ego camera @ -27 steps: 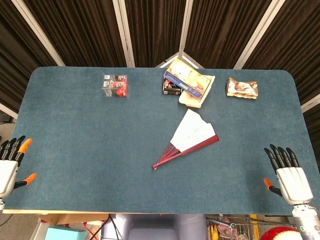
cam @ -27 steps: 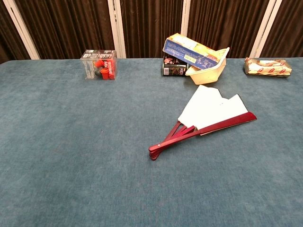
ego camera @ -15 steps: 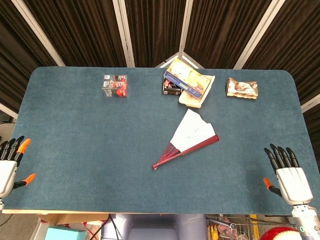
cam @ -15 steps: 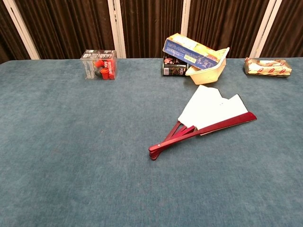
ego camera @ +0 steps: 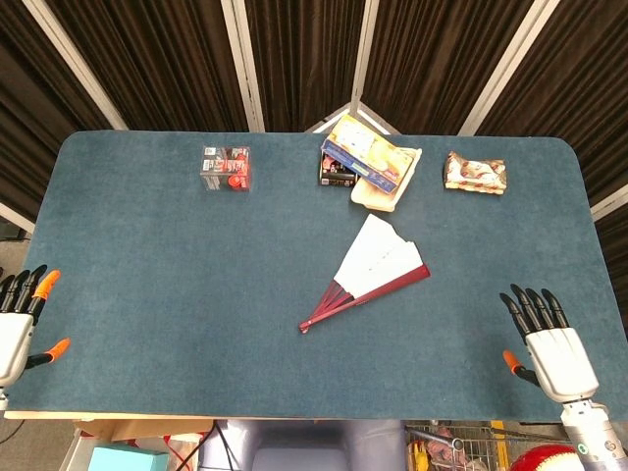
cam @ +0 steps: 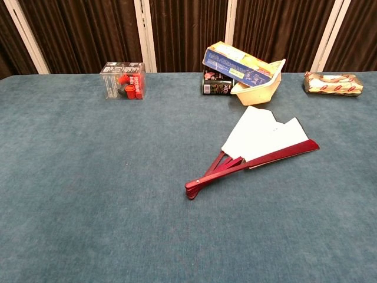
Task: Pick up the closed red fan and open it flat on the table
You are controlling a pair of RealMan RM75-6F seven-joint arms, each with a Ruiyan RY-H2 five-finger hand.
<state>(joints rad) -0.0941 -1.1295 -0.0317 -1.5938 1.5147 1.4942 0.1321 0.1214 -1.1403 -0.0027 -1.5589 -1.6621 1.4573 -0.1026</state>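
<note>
near the middle of the bench (ego camera: 177,294), a little toward the robot's right, the red fan (ego camera: 368,280) lies flat on the blue cloth. it is only part way spread: white leaf fanned toward the far side, dark red ribs gathered to a pivot at the near-left end, one red guard stick along its right edge. lying flat with nothing touching it, it looks set down rather than held, and the narrow wedge suggests the opening is either unfinished or judged good enough.

the left hand (ego camera: 18,329) sits at the near-left edge of the bench, fingers (ego camera: 29,287) straight and apart, holding nothing. the right hand (ego camera: 551,345) is at the near-right corner, fingers (ego camera: 530,306) likewise straight and spread, nothing in them. both are well apart from the fan, but the right hand is moving in toward it; the chest view shows neither hand.

along the far edge stand a clear box with red pieces (ego camera: 226,169), a yellow and blue carton (ego camera: 365,157) leaning in a cream tray (ego camera: 385,192) beside a small dark box (ego camera: 336,173), and a wrapped packet (ego camera: 475,173). they are kept back from the fan, so a wider sweep of the leaf would likely meet the tray first.
</note>
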